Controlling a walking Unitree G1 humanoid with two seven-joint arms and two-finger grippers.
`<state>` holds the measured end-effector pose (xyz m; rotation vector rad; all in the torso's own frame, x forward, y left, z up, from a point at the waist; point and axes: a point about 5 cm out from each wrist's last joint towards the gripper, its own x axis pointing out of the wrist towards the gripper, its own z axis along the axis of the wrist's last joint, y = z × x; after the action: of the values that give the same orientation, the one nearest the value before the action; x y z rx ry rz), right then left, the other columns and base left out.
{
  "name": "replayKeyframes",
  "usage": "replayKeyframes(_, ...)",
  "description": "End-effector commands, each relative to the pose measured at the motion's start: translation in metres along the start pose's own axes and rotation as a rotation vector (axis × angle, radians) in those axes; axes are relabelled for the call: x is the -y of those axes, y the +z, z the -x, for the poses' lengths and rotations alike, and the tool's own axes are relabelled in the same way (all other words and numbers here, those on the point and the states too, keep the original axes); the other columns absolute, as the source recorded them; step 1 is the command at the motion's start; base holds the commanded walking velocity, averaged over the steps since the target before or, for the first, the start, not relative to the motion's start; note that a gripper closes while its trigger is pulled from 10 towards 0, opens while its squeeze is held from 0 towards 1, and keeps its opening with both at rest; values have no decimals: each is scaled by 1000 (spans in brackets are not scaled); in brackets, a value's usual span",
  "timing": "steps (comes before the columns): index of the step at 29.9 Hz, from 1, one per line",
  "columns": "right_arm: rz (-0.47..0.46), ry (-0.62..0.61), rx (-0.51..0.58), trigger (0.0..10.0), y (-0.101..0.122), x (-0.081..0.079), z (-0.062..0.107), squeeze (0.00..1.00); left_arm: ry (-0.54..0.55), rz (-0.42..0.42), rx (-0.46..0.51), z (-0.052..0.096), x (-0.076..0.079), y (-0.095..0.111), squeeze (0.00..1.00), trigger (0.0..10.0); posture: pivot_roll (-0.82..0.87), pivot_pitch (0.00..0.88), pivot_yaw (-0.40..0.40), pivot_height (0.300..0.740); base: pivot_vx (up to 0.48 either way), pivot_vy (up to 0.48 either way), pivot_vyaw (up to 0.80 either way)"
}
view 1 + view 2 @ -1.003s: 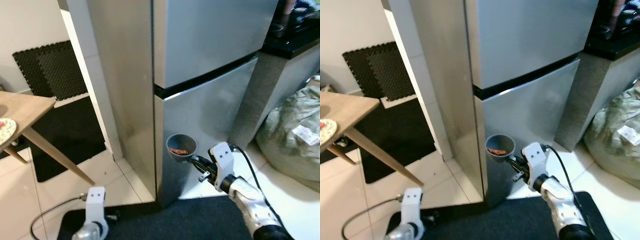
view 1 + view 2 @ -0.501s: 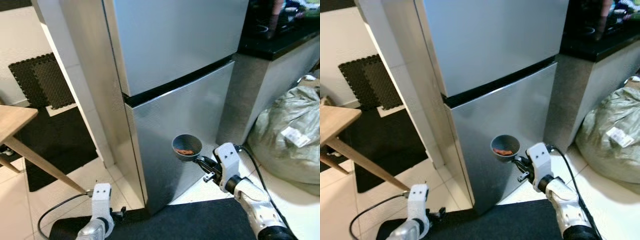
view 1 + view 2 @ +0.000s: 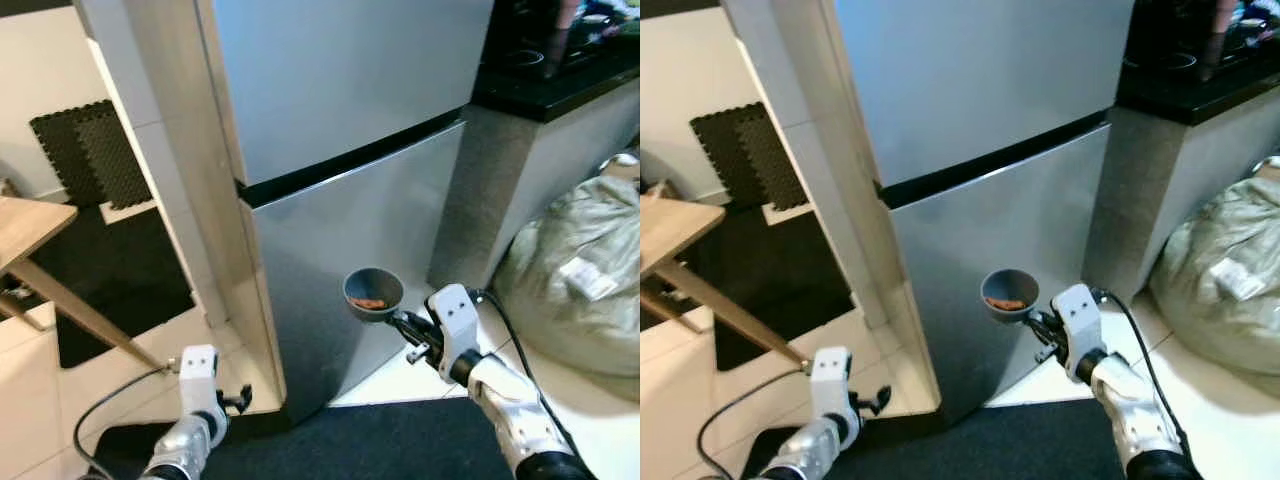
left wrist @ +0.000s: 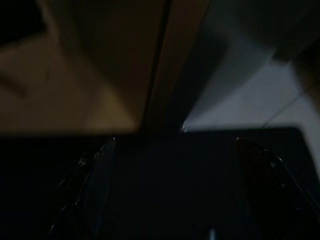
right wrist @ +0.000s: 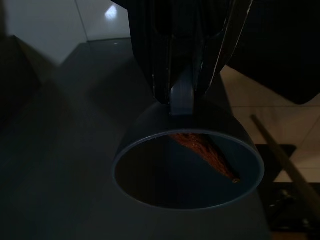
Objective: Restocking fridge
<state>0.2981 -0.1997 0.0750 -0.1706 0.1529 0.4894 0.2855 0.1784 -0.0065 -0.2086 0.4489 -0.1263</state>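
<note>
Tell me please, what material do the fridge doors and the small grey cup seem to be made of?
The fridge doors look like brushed stainless steel or a steel-look coating: a silver, faintly grained surface with soft reflections. The grey cup, held by its handle in the right end effector, seems plastic or glazed ceramic: smooth, evenly coloured, thin-rimmed. The pictures cannot settle which.

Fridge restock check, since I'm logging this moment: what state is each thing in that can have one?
Fridge: both doors shut.
Grey cup: held by its handle, mouth tilted toward the camera, an orange-brown piece inside.
Right gripper: jaws shut on the cup's handle, in front of the lower door.
Left gripper: low near the fridge's bottom corner, jaws open, holding nothing.
</note>
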Motion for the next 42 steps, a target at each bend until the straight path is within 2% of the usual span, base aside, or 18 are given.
replayKeyframes(1,0,8,10,10000,1,-4,-2,0,36,-9,87,3,-22,21,0,10000,-215,0,61,740,0,0,0)
replayKeyframes(3,1,5,7,10000,0,-3,-1,0,21,-7,174,2,-28,43,0,10000,-215,0,61,740,0,0,0)
replayKeyframes(5,2,4,7,10000,0,-3,-1,0,17,-6,197,1,-29,49,0,10000,-215,0,61,740,0,0,0)
replayKeyframes(6,3,0,5,10000,0,-1,0,0,-30,-9,273,1,-31,70,341,10000,-214,0,57,740,0,0,0)
replayKeyframes(7,3,-1,4,10000,0,-1,1,0,-52,-20,301,0,-32,79,341,10000,-214,0,57,740,0,0,0)
replayKeyframes(8,4,-2,3,10000,0,-1,1,0,-83,-31,329,0,-32,89,1000,10000,-214,0,57,740,0,0,0)
replayKeyframes(10,6,-4,1,10000,0,0,2,0,-119,-85,386,0,-31,108,1000,10000,-212,0,55,740,0,0,0)
replayKeyframes(11,6,-4,1,10000,0,0,2,0,-119,-85,386,0,-31,108,1000,10000,-212,0,55,740,0,0,0)
replayKeyframes(16,9,-22,-1,10000,0,2,3,0,-363,-133,502,0,-11,147,1000,10000,-209,0,54,740,0,0,0)
replayKeyframes(17,11,-29,-1,10000,0,3,4,0,-410,-148,513,0,-6,153,1000,10000,-209,0,54,740,0,0,0)
replayKeyframes(20,13,-36,0,10000,1,4,5,0,-441,-162,519,0,-2,157,1000,10000,-207,1,54,740,0,0,0)
replayKeyframes(24,20,-87,24,10000,7,12,7,0,-582,-233,513,-2,14,175,1000,10000,-211,49,54,740,0,0,0)
replayKeyframes(25,24,-96,44,10000,12,13,8,0,-594,-285,503,-3,18,184,1000,10000,-211,62,56,740,0,0,0)
replayKeyframes(31,31,-86,75,10000,20,10,10,0,-565,-335,528,-2,18,204,1000,10000,-219,95,61,740,0,0,0)
replayKeyframes(32,32,-86,79,10000,21,9,12,0,-543,-356,529,-1,16,210,875,10000,-223,110,63,740,0,0,0)
replayKeyframes(33,33,-85,82,10000,21,9,14,0,-530,-369,529,-1,15,214,875,10000,-224,114,64,740,0,0,0)
replayKeyframes(34,34,-87,82,10000,21,8,16,0,-509,-381,534,0,14,218,0,10000,-228,122,65,740,0,0,0)
replayKeyframes(42,34,-105,56,10000,17,5,29,0,-502,-394,535,1,14,227,0,10000,-246,170,70,740,0,0,0)
